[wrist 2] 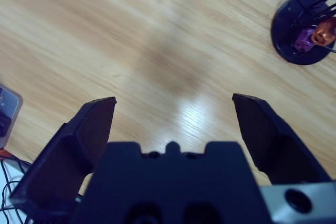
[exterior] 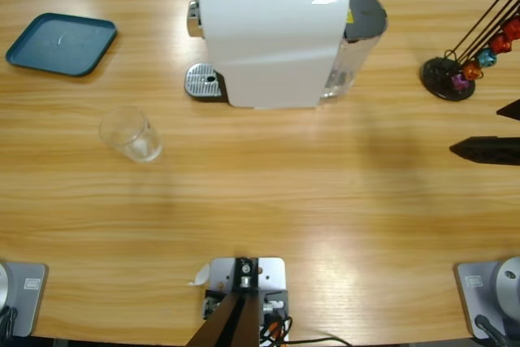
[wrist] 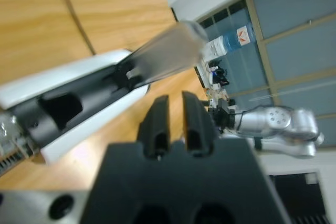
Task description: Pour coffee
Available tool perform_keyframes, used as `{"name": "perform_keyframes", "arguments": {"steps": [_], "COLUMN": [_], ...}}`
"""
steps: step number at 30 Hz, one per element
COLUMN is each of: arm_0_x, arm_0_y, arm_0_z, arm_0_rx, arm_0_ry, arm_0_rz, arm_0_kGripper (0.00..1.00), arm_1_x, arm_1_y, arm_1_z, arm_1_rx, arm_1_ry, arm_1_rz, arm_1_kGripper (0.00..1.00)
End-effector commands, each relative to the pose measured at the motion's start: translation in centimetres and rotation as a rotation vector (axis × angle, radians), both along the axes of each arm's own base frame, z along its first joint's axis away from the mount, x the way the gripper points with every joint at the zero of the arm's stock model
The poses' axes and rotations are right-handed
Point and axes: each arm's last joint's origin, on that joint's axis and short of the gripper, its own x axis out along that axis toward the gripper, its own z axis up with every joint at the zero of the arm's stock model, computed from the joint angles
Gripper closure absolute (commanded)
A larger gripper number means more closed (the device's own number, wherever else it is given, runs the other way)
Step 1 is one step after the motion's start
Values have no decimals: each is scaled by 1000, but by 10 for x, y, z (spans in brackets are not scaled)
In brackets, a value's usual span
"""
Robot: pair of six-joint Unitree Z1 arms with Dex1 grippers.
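Observation:
The white coffee machine [exterior: 272, 38] stands at the back middle of the table, its metal drip tray [exterior: 203, 81] on its left side. A clear glass [exterior: 130, 136] stands apart from it, to the front left, and looks empty. No coffee shows in any view. My left gripper [wrist: 175, 98] is shut with nothing in it, just short of the machine's raised silvery lever [wrist: 168, 51] and black top slot [wrist: 63, 106]. My right gripper [wrist 2: 173, 102] is wide open over bare wood. In the high view the right gripper [exterior: 500, 129] comes in at the right edge.
A blue tray [exterior: 61, 42] lies at the back left. A black capsule stand [exterior: 448, 77] with coloured capsules sits at the back right, just beyond the right gripper; the stand's base [wrist 2: 302, 30] also shows in the right wrist view.

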Motion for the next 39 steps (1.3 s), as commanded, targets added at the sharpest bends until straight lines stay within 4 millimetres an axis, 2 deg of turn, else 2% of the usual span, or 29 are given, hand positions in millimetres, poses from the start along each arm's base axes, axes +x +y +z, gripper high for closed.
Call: {"name": "perform_keyframes", "arguments": {"steps": [1, 4, 6, 9, 11, 17, 31, 36, 39], "arm_0_x": [-77, -111, -132, -161, -170, -167, -160, -154, -154], "arm_0_y": [29, 49, 65, 92, 101, 99, 90, 85, 85], "arm_0_z": [-19, -39, -50, -65, -70, -64, -62, -63, -64], "arm_0_rx": [350, 530, 613, 628, 622, 605, 601, 602, 604], "arm_0_ry": [-401, -443, -446, -428, -420, -422, -408, -400, -398], "arm_0_rz": [96, 67, 39, 50, 57, 66, 68, 68, 67], "arm_0_kGripper": [0, 0, 0, 1, 4, 4, 4, 4, 4], "arm_1_x": [-3, 3, 8, 12, 16, 38, 73, 77, 77], "arm_1_y": [-24, -38, -50, -59, -59, -54, -56, -57, -58], "arm_1_z": [24, 9, 5, -1, -6, -16, -37, -38, -38], "arm_1_rx": [10, 64, 40, 18, 20, 54, 34, 35, 33], "arm_1_ry": [-324, -433, -444, -453, -462, -463, -410, -410, -412], "arm_1_rz": [-233, -389, -497, -576, -571, -539, -571, -577, -575], "arm_1_kGripper": [0, 0, 26, 37, 104, 193, 196, 248, 326]}}
